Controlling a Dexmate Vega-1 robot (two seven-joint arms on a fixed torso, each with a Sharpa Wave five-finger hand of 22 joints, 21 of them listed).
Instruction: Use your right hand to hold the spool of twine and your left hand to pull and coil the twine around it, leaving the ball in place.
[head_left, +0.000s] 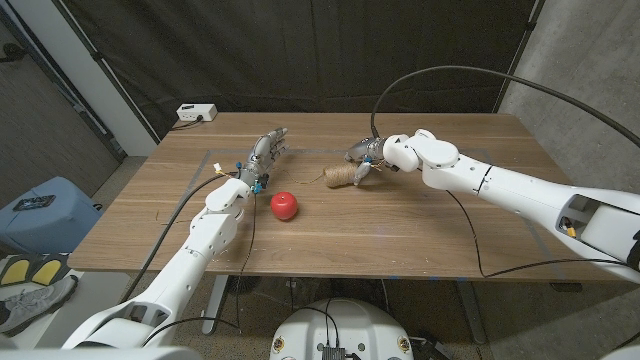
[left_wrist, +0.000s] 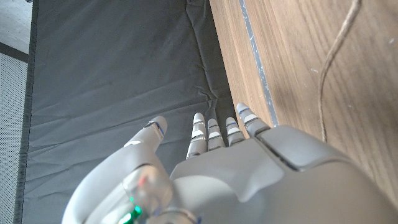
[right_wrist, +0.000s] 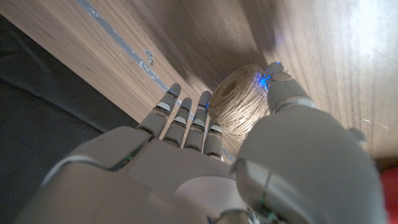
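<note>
A spool of tan twine (head_left: 340, 177) lies on its side on the wooden table (head_left: 420, 235), right of centre. My right hand (head_left: 366, 156) is on it from behind. In the right wrist view the spool (right_wrist: 237, 106) sits between the thumb (right_wrist: 281, 87), which presses one side, and the straight fingers (right_wrist: 186, 121) on the other. A loose strand of twine (left_wrist: 336, 56) trails over the wood beside my left hand (left_wrist: 249, 168). My left hand (head_left: 262, 157) hovers at the back left, fingers apart and straight, holding nothing. The red ball (head_left: 285, 206) rests in front, between the two hands.
A white box (head_left: 197, 113) sits at the table's far left corner. A black cable (head_left: 465, 235) crosses the right half of the table. A dark curtain (head_left: 330, 50) hangs close behind the far edge.
</note>
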